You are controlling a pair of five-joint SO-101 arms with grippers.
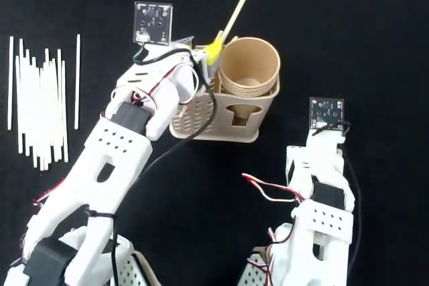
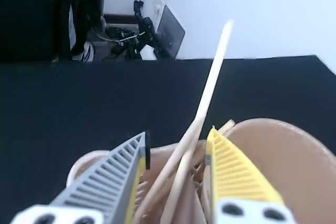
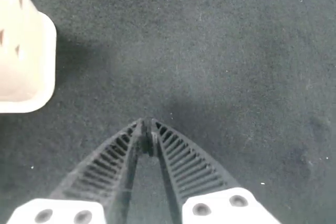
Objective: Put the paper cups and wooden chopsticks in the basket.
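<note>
One basket (image 1: 231, 125) on bench (image 1: 375, 51). One nested paper cup stack (image 1: 249, 65) in its right half, rims uncountable. One tall chopstick (image 1: 236, 10) in its left half, between spread left tool (image 2: 177, 132). Loose chopsticks (image 1: 40, 105) well left of basket, overlapping, uncounted. Right tool (image 3: 145, 129) pressed together, empty, beside basket corner.

Paper cups (image 1: 249, 65) and the left arm (image 1: 144, 108) crowd the basket (image 1: 221, 128); the table (image 1: 375, 51) to its right gives room.
</note>
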